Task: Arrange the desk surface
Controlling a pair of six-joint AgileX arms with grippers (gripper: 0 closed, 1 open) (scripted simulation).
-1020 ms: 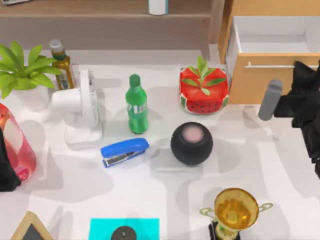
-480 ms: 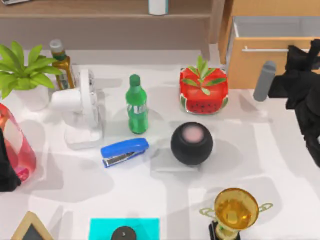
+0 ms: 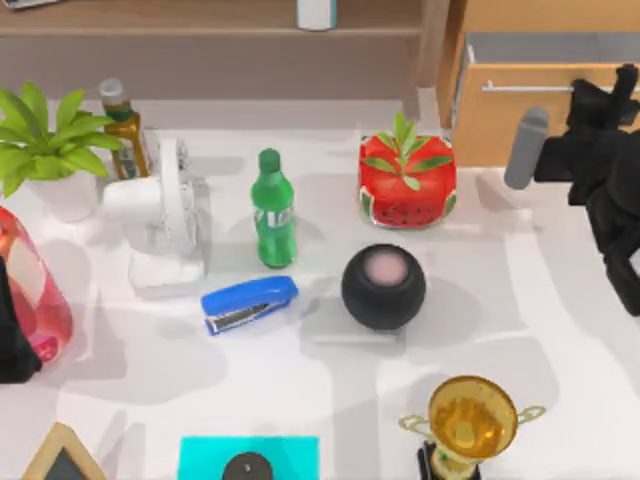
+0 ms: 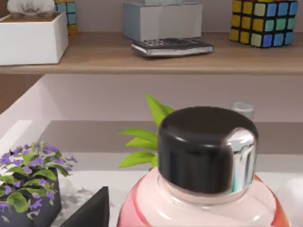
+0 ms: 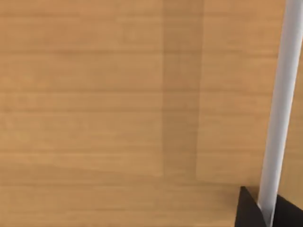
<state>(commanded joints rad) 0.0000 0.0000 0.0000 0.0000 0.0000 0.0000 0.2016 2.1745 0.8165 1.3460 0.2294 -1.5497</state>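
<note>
The bench (image 3: 520,330) is the broad white top spread out below and to the left of my right claw (image 3: 605,95), reaching across to where my left claw (image 3: 12,345) sits parked at its left edge.

My right claw is at the bench's far right corner, pressed up against the wooden drawer (image 3: 520,125). In the right wrist view its dark tips stand on either side of the white handle (image 5: 279,104), pinching that bar, with the drawer's wood front right behind it.

Nearest my right claw, to its left, is the watermelon-patterned planter (image 3: 408,180). Nearer the bench's front from there is the black round speaker (image 3: 383,287), and nearer still, at the front edge, the gold trophy (image 3: 470,420). Further left of the planter stands the green bottle (image 3: 272,208), upright, with the blue stapler (image 3: 248,303) lying just in front of it and the white fan (image 3: 165,215) beside them.

My left claw is just in front of the pink bottle (image 3: 30,290), whose black cap looms close in the left wrist view; I cannot tell whether this claw is spread or pressed together. A leafy potted plant (image 3: 45,150) stands beyond it.
</note>
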